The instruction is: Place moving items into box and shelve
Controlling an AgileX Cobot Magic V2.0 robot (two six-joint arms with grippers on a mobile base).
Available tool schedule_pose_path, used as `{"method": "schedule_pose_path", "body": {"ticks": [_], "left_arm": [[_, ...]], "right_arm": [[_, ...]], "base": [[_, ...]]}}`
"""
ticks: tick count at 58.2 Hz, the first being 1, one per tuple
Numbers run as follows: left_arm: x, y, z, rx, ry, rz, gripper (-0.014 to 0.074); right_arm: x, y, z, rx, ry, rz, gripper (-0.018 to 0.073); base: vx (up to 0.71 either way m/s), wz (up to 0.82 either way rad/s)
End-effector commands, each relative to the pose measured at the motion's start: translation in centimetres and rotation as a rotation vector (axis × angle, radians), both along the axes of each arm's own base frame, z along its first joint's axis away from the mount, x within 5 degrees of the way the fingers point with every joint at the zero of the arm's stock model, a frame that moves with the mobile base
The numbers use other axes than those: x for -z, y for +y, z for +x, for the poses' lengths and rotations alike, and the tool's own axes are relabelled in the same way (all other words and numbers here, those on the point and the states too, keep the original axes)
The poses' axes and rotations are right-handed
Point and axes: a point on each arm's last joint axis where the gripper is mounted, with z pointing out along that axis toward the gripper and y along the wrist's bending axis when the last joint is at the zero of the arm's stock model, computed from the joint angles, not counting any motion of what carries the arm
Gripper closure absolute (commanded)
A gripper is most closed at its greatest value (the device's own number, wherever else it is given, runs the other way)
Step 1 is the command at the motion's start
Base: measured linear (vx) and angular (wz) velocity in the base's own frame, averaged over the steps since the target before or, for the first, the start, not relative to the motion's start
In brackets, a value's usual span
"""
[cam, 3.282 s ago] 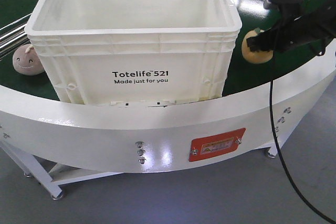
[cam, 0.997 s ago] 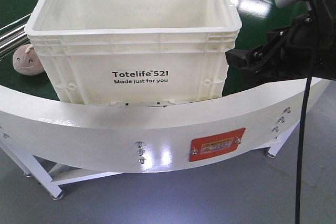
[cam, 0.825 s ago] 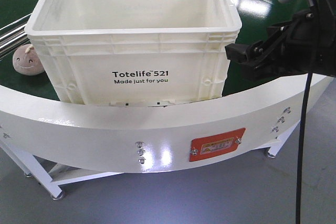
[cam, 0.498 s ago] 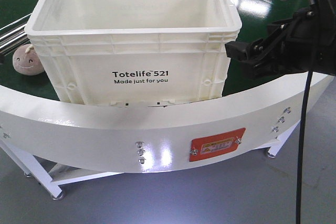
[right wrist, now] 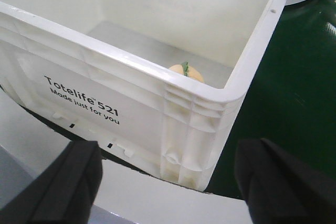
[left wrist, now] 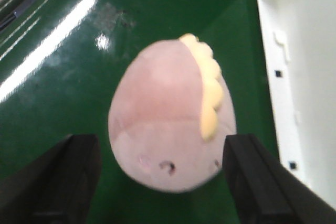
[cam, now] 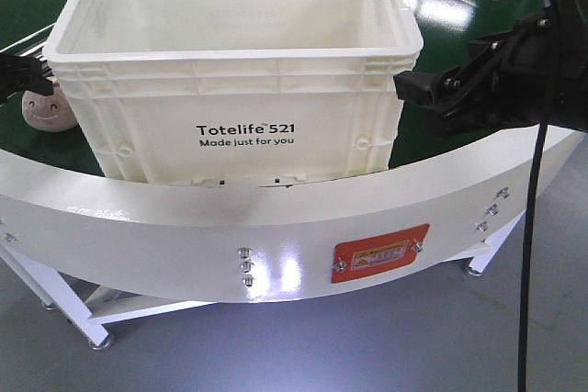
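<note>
The left gripper [left wrist: 160,148] hangs low with jaws spread, the pink plush [left wrist: 168,114] between its fingers, clear of both. The right gripper [right wrist: 168,150], spread and empty, faces the box [right wrist: 199,108] corner, with the fruit plush [right wrist: 187,72] inside just beyond.

Factory-style workshop, curved white conveyor frame [cam: 184,218], green belt [left wrist: 47,114], grey floor [cam: 322,351]

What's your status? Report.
Left fingers open, straddling pink plush on belt. Right fingers open, empty. Orange plush in box; its wall close beside pink plush.
</note>
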Motion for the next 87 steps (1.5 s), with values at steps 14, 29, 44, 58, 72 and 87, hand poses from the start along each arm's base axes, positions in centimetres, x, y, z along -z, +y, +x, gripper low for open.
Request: {"method": "schedule_pose_path", "body": {"ticks": [14, 29, 44, 58, 72, 87], "left_arm": [[-1.1, -0.8, 2.4, 0.035, -0.08, 0.036, 0.0039], [-1.0, -0.9, 2.2, 0.052, -0.054, 0.023, 0.025], [-4.5, -0.7, 1.1, 0.067, -0.12, 0.124, 0.0337], [-13.6, -1.3, -2.5, 0.043, -0.352, 0.256, 0.0337], [-21.5, -5.5, -7.1, 0.109, -0.603, 0.208, 0.0337], [-22.2, -12.7, -7.1, 0.34, -0.685, 0.114, 0.0335]], "right_arm": [[-2.2, -0.2, 0.0, 0.012, -0.131, 0.06, 0.0001], [-2.3, -0.2, 0.0, 0.013, -0.144, 0.067, 0.0001], [-2.3, -0.2, 0.0, 0.013, -0.143, 0.066, 0.0003], [-2.3, -0.2, 0.0, 0.013, -0.144, 0.067, 0.0003], [-2.3, -0.2, 0.0, 0.013, -0.144, 0.067, 0.0003], [-2.3, -0.2, 0.0, 0.013, -0.145, 0.064, 0.0003]], "base": [[0.0, 0.0], [0.0, 0.0], [0.0, 0.0], [0.0, 0.0], [0.0, 0.0], [0.0, 0.0]]}}
